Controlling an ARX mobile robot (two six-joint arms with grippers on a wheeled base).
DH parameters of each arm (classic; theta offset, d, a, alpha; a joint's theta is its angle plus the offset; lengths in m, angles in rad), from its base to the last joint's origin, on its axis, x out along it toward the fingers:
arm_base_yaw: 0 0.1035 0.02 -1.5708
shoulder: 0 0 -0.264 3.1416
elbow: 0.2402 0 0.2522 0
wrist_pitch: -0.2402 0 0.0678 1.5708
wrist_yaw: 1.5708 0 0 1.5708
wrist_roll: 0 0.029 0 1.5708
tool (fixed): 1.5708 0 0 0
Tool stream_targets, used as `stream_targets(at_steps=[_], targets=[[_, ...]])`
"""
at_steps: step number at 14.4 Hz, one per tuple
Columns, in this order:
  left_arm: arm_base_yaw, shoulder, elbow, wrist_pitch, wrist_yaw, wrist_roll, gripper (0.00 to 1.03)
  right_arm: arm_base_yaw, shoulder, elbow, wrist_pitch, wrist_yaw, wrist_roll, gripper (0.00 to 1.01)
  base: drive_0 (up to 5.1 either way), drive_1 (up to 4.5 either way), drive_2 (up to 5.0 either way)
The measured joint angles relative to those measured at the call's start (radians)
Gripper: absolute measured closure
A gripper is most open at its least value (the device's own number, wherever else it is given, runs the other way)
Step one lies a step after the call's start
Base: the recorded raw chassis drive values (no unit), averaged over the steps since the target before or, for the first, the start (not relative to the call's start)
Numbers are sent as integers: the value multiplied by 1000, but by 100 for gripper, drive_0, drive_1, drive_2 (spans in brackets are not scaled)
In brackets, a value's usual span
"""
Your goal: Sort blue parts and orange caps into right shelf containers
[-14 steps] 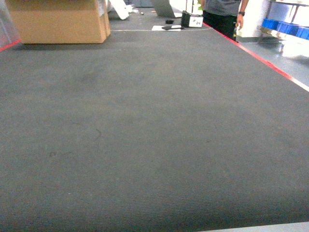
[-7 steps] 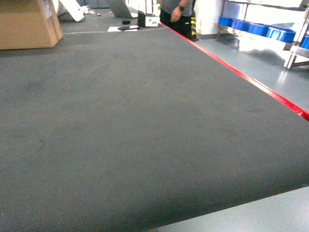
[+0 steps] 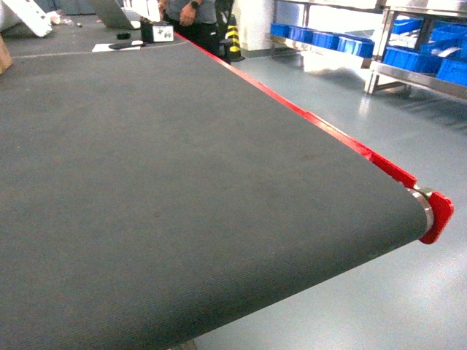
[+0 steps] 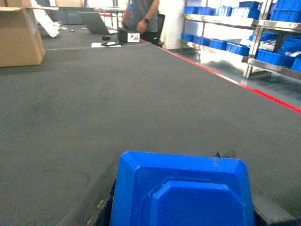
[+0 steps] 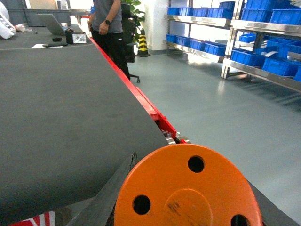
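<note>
Two loads ride beside the conveyor belt (image 3: 182, 182): the left gripper (image 4: 181, 207) is clamped on a blue part (image 4: 181, 193), the right gripper (image 5: 188, 207) on an orange cap (image 5: 188, 188); a jolt before reaching the shelf (image 3: 408, 69), well beyond the belt's edge, could shake either loose

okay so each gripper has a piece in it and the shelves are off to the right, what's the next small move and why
Probably keep turning the base right toward the shelf. The left wrist view shows a blue part in the left gripper, the right wrist view an orange cap in the right gripper. Both are loaded, but the blue bins sit far across open floor, beyond the conveyor belt, so neither can be dropped yet.
</note>
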Motion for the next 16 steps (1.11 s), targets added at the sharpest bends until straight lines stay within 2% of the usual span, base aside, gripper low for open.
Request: stream_targets(at_steps=[16], targets=[[0, 0, 0, 0, 0, 0, 58, 0, 0, 0, 0, 0, 0, 57, -156, -156, -156]])
